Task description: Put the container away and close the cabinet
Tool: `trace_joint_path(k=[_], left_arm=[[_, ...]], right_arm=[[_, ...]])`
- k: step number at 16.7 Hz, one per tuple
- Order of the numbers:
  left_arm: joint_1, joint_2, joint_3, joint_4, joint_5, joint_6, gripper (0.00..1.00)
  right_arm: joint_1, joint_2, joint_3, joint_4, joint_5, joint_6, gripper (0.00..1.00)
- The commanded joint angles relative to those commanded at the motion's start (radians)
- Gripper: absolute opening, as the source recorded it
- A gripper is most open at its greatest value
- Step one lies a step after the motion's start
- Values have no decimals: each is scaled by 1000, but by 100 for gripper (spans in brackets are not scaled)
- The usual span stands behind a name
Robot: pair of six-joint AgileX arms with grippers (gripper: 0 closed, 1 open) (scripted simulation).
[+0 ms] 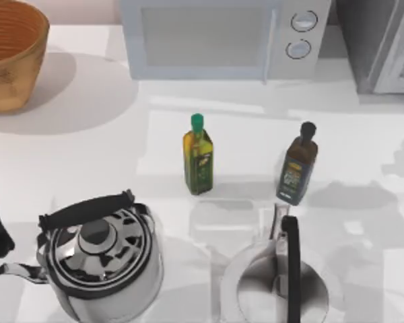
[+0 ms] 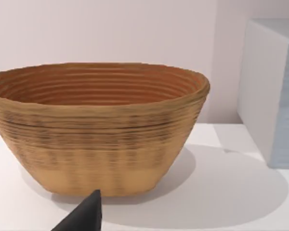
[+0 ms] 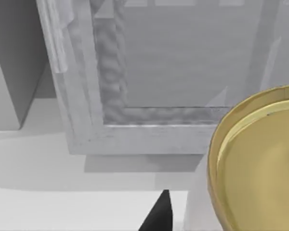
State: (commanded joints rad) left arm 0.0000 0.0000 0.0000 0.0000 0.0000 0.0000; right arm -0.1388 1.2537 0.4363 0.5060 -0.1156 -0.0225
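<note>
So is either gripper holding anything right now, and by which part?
Cannot tell. The yellow container sits close beside the right gripper, before the cabinet, but contact is unclear. The left gripper faces the basket, apart from it.

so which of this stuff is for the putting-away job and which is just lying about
For the job:
yellow container
cabinet

Lying about:
basket
microwave
green-capped bottle
dark bottle
kettle
second kettle

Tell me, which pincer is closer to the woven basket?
Left. The left pincer sits just in front of the woven basket; the right pincer faces the cabinet door at the top view's right.
</note>
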Motion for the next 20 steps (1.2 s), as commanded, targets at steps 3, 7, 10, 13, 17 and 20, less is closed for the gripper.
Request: trace_joint_path(k=[3,7,10,13,17,20], left_arm=[[0,0,0,0,0,0,100],[0,0,0,0,0,0,100],[0,0,0,0,0,0,100],[0,0,0,0,0,0,100],[0,0,0,0,0,0,100],[0,0,0,0,0,0,100]], right_arm=[[0,-68,16,-69,-1,0,0],[-1,-67,14,-69,-1,2,0],[3,-102,0,-83,4,3,0],[17,-232,-50,-131,19,5,0],[52,-552,-158,-236,45,10,0],[82,-845,-253,-328,68,14,0]])
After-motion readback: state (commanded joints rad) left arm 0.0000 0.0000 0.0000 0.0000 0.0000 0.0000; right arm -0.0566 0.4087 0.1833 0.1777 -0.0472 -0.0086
